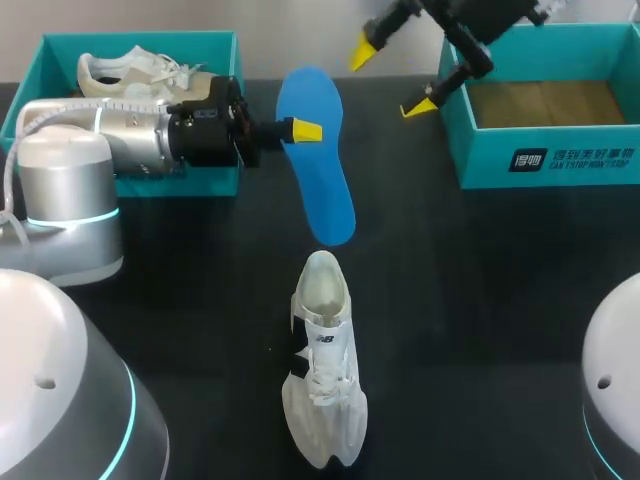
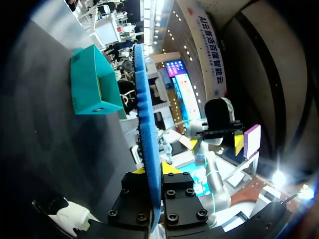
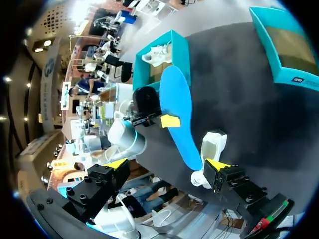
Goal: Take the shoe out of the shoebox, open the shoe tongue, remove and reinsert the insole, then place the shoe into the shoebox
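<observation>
Head view showed the left end effector (image 1: 300,131) pinching the blue insole (image 1: 325,190) above the desk (image 1: 480,300), the white shoe (image 1: 322,380) outside the shoebox (image 1: 545,155). The right end effector (image 1: 390,80) gaped empty; reinsertion and boxing apparently remained.

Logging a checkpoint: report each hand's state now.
Left hand: closed on the blue insole.
Right hand: open, holding nothing.
</observation>
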### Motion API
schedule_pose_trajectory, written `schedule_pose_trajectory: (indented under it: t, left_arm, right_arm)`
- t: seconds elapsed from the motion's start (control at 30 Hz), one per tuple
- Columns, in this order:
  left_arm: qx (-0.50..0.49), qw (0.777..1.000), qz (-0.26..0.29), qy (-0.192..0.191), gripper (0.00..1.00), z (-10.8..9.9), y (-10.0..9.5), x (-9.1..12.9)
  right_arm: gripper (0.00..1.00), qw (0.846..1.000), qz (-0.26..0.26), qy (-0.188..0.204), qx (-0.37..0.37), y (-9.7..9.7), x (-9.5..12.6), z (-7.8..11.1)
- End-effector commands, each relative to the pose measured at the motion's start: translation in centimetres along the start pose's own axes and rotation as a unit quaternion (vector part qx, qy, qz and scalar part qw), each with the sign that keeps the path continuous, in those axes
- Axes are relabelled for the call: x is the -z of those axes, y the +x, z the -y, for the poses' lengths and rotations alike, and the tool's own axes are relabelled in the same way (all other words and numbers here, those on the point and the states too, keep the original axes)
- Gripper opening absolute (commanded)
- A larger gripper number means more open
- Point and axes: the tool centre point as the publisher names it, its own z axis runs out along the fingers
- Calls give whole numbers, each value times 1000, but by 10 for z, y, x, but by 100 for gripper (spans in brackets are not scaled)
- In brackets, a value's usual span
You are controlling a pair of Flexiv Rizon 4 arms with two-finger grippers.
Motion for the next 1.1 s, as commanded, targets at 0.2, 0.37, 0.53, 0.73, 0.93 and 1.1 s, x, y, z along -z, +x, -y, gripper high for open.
schedule_pose_trajectory:
  t: [0.2, 0.37, 0.53, 0.73, 0.93, 1.1]
  left_arm:
    - [0, 1000, -1, 1, 0, 0, 0, 0]
    - [0, 1000, -1, 1, 0, 0, 0, 0]
    - [0, 1000, -1, 1, 0, 0, 0, 0]
    - [0, 1000, -1, 1, 0, 0, 0, 0]
    - [0, 1000, -1, 1, 0, 0, 0, 0]
    - [0, 1000, -1, 1, 0, 0, 0, 0]
  right_arm:
    - [100, 965, 260, 8, 38, 27, -20, 1]
    - [100, 958, 281, 5, 53, 36, -30, 2]
    - [100, 954, 292, 8, 64, 37, -43, -1]
    - [100, 952, 298, 1, 73, 40, -53, -2]
    - [100, 953, 293, -21, 75, 42, -59, -3]
    - [100, 965, 240, -70, 73, 41, -43, 0]
